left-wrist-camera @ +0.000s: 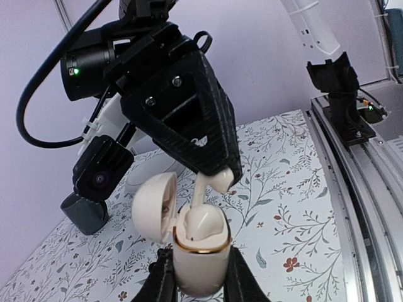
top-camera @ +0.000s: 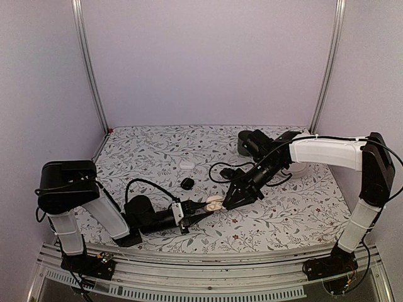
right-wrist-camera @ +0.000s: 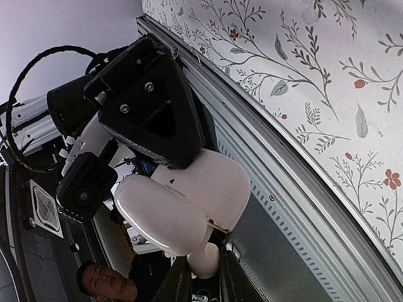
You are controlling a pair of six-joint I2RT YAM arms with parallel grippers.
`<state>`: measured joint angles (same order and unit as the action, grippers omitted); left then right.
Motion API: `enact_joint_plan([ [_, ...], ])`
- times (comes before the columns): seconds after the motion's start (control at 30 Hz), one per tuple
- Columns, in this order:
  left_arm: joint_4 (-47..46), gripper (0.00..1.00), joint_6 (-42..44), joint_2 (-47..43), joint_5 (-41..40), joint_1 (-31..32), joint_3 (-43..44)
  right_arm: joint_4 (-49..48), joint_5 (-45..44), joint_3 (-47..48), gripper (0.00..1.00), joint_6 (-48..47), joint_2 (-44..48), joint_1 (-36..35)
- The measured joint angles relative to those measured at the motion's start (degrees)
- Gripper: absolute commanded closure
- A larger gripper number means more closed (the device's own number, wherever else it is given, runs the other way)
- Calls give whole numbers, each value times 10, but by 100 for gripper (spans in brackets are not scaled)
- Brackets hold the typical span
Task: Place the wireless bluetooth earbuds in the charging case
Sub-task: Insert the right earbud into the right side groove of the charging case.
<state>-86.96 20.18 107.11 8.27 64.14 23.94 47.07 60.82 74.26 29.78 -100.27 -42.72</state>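
Earbud (left-wrist-camera: pixel 214 182) over open case (left-wrist-camera: pixel 200 267); contact unclear

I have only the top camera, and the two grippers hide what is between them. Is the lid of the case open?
Observer: Yes. In the left wrist view the lid of the white charging case stands open, tipped to one side.
Operator: Who holds the case?
Observer: The left gripper, closed on its sides.
Operator: And the earbud?
Observer: The right gripper pinches a white earbud, its stem pointing down toward the open case.
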Motion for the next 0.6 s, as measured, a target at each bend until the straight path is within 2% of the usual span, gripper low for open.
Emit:
enact_joint_plan([
  [0.6, 1, 100, 4, 2, -16, 3, 12, -50, 14, -16, 82, 113, 0, 6],
])
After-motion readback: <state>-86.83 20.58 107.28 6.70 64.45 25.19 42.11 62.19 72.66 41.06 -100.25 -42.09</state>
